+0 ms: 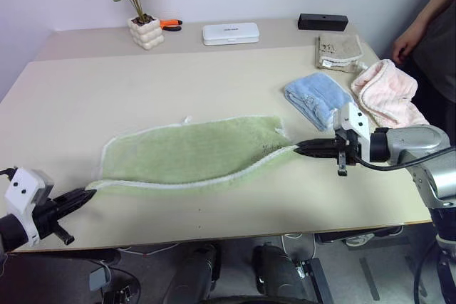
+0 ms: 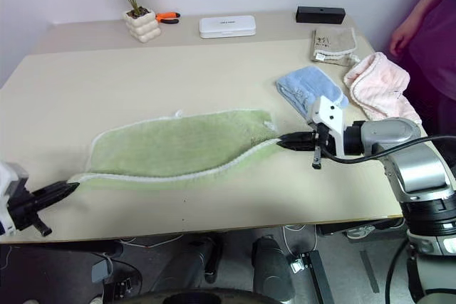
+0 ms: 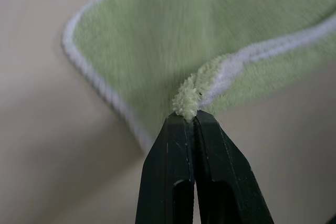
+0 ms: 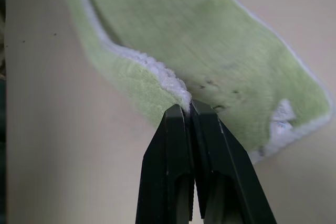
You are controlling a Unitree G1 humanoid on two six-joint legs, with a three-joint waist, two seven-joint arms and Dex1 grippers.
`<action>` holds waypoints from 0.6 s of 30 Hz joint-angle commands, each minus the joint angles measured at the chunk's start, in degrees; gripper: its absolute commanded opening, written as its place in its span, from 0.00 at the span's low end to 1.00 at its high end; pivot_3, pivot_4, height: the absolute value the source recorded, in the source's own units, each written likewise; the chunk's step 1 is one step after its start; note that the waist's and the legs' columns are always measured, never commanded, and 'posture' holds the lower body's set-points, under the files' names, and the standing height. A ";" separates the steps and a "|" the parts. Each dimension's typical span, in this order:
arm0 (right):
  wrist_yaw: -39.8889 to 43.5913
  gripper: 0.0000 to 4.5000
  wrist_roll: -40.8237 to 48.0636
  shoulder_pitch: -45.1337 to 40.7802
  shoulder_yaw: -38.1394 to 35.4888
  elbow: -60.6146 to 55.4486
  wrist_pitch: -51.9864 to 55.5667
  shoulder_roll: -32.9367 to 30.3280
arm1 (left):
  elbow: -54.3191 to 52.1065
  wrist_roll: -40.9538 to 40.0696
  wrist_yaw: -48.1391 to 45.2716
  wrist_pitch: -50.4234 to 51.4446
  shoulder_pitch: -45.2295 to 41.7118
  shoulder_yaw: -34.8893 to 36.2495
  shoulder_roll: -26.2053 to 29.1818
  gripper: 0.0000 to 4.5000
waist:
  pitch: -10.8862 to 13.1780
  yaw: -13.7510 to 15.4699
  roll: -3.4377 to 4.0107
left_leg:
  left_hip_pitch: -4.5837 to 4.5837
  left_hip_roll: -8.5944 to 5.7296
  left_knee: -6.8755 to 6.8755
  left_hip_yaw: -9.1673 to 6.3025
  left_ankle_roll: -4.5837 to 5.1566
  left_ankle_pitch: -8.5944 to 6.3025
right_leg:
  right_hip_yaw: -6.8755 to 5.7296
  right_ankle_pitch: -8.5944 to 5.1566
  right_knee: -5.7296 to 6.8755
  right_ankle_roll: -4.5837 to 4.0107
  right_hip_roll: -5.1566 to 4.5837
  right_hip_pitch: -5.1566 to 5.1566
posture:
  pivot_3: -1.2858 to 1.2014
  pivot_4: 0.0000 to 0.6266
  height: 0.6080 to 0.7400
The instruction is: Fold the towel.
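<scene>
Left pincer (image 1: 89,194) and right pincer (image 1: 298,149) pinch towel (image 1: 189,151) corners.

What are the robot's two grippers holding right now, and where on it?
Both pinch the green towel: the left gripper on its left near corner, the right gripper on its right near corner.

Towels: four – green (image 1: 192,151), blue (image 1: 313,97), pink (image 1: 388,94), beige (image 1: 338,51). Potted plant (image 1: 139,5): one. White case (image 1: 230,33): one. Black box (image 1: 323,21): one.
</scene>
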 commanded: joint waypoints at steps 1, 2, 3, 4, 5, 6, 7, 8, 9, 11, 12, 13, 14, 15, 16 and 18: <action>-5.53 0.01 -2.99 -5.56 -0.37 4.04 -3.55 3.29 | 2.71 1.09 2.16 -1.65 -5.01 0.91 0.99 0.00 | -0.01 -0.11 -0.01 | 0.00 0.04 0.00 0.05 0.00 0.00 | -0.03 0.02 0.00 -0.02 -0.01 -0.02 | 0.52 0.24 0.98; -6.97 0.01 -4.30 -6.92 0.05 5.83 -4.72 4.40 | 3.89 1.99 2.67 -2.33 -6.62 0.23 1.00 0.00 | -0.01 -0.16 -0.02 | 0.01 0.05 -0.01 0.07 0.00 0.00 | -0.04 0.03 0.00 -0.01 -0.01 -0.06 | 0.52 0.24 0.98; -7.72 0.01 -5.14 -7.74 0.31 7.00 -5.53 5.08 | 4.65 2.67 2.88 -2.84 -7.63 -0.20 0.96 0.00 | -0.01 -0.14 -0.02 | 0.02 0.07 -0.02 0.10 0.00 0.00 | -0.04 0.03 0.00 -0.01 -0.01 -0.07 | 0.52 0.24 0.98; -8.50 0.01 -6.10 -8.63 0.69 8.43 -6.29 5.75 | 5.80 3.75 3.27 -3.61 -8.78 -0.91 1.04 0.00 | -0.01 -0.17 -0.03 | 0.00 0.07 -0.03 0.11 0.01 0.01 | -0.04 0.04 0.00 0.00 -0.01 -0.12 | 0.52 0.24 0.98; -9.24 0.01 -7.14 -9.52 1.15 10.06 -7.13 6.42 | 7.32 4.98 3.85 -4.25 -10.13 -1.82 1.18 0.00 | -0.01 -0.17 -0.02 | 0.00 0.08 -0.06 0.14 0.11 0.03 | -0.03 0.05 -0.02 0.02 0.00 -0.14 | 0.52 0.24 0.98; -11.42 0.01 -9.52 -11.96 2.42 14.83 -9.16 8.38 | 11.84 6.91 5.44 -5.56 -14.60 -4.16 1.17 0.00 | -0.02 -0.12 -0.02 | 0.00 0.07 -0.08 0.18 0.18 0.01 | -0.02 0.08 -0.02 0.08 -0.01 -0.15 | 0.52 0.24 0.98; -12.84 0.01 -11.56 -13.85 3.73 18.82 -11.06 9.91 | 15.58 8.56 6.27 -6.94 -18.21 -6.28 1.16 0.00 | -0.02 -0.08 -0.01 | 0.02 0.07 -0.10 0.19 0.20 0.02 | -0.02 0.15 -0.02 0.20 0.00 -0.16 | 0.52 0.24 0.98; -13.59 0.01 -12.96 -15.15 4.56 21.69 -12.58 10.97 | 18.22 9.65 6.62 -8.00 -20.69 -7.70 1.12 0.00 | -0.01 -0.07 -0.03 | 0.09 0.07 -0.07 0.19 0.18 0.03 | -0.03 0.17 0.07 0.21 0.01 -0.13 | 0.52 0.24 0.98; -13.65 0.01 -13.71 -16.00 5.05 23.80 -13.79 11.91 | 20.23 10.62 6.43 -9.20 -22.36 -8.92 1.05 0.00 | 0.00 -0.09 -0.05 | 0.07 0.09 -0.08 0.17 0.10 0.09 | -0.05 0.21 0.07 0.16 0.05 -0.16 | 0.52 0.24 0.98; -13.36 0.01 -14.21 -16.88 5.29 26.01 -15.17 12.93 | 22.26 11.49 5.84 -10.72 -23.66 -9.99 0.99 0.00 | -0.01 -0.16 -0.05 | 0.05 0.11 -0.08 0.17 0.09 0.09 | -0.04 0.25 0.05 0.16 0.07 -0.17 | 0.52 0.24 0.98; -14.11 0.01 -14.70 -17.70 5.50 27.61 -15.63 13.87 | 24.10 12.20 6.11 -11.70 -24.80 -10.79 0.83 0.00 | -0.01 -0.18 -0.05 | 0.05 0.11 -0.09 0.19 0.15 0.06 | -0.02 0.28 0.02 0.21 0.06 -0.17 | 0.52 0.24 0.98; -14.93 0.01 -15.17 -18.41 5.64 29.08 -15.94 14.74 | 25.81 12.84 6.51 -12.50 -25.90 -11.62 0.66 0.00 | 0.00 -0.20 -0.05 | 0.04 0.10 -0.09 0.21 0.19 0.03 | -0.01 0.32 0.02 0.29 0.06 -0.17 | 0.52 0.24 0.98; -15.39 0.01 -15.59 -18.92 5.78 30.34 -16.34 15.43 | 27.07 13.25 6.72 -13.17 -26.79 -12.36 0.47 0.00 | 0.00 -0.20 -0.05 | 0.04 0.10 -0.08 0.23 0.16 0.02 | -0.01 0.33 0.02 0.30 0.07 -0.18 | 0.52 0.24 0.98; -15.62 0.01 -16.00 -19.21 6.00 31.27 -16.78 15.94 | 27.94 13.43 6.74 -13.60 -27.50 -12.99 0.26 0.00 | 0.00 -0.23 -0.05 | 0.04 0.10 -0.09 0.22 0.16 0.02 | -0.01 0.33 0.03 0.31 0.09 -0.21 | 0.52 0.24 0.98; -15.57 0.01 -16.34 -19.24 6.18 31.69 -17.16 16.22 | 28.39 13.49 6.65 -13.91 -27.91 -13.41 0.07 0.00 | 0.00 -0.24 -0.05 | 0.04 0.10 -0.09 0.22 0.15 0.02 | 0.00 0.34 0.06 0.31 0.09 -0.23 | 0.52 0.24 0.98; -15.42 0.01 -16.84 -19.31 6.29 32.22 -17.72 16.57 | 29.06 13.55 6.50 -14.45 -28.38 -13.87 -0.05 0.00 | 0.00 -0.33 -0.05 | 0.04 0.11 -0.09 0.22 0.15 0.02 | 0.00 0.34 0.10 0.32 0.09 -0.23 | 0.52 0.24 0.98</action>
